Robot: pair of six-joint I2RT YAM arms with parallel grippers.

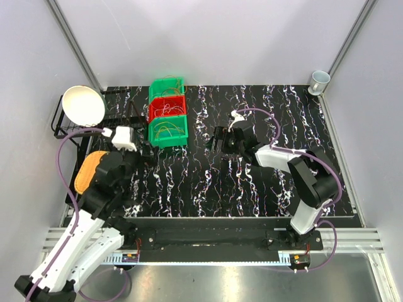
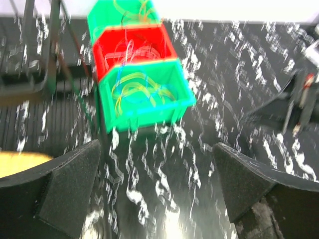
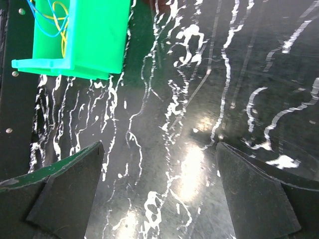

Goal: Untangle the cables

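The cables (image 2: 135, 89) are thin yellow, orange and blue loops lying inside three bins in a row: a far green bin (image 1: 167, 87), a red bin (image 1: 167, 108) and a near green bin (image 1: 169, 131). In the right wrist view, blue and yellow cables (image 3: 50, 20) show in the near green bin (image 3: 82, 40). My left gripper (image 1: 146, 150) hovers just left of and in front of the near bin, open and empty (image 2: 157, 149). To the right of the bins, my right gripper (image 1: 218, 139) is open over bare table, with nothing between its fingers (image 3: 159, 149).
A black dish rack (image 1: 63, 129) with a white bowl (image 1: 83, 105) stands at the left edge, with an orange-yellow object (image 1: 88, 170) in front of it. A cup (image 1: 319, 80) sits at the back right corner. Grey walls enclose the black marbled table (image 1: 208, 189).
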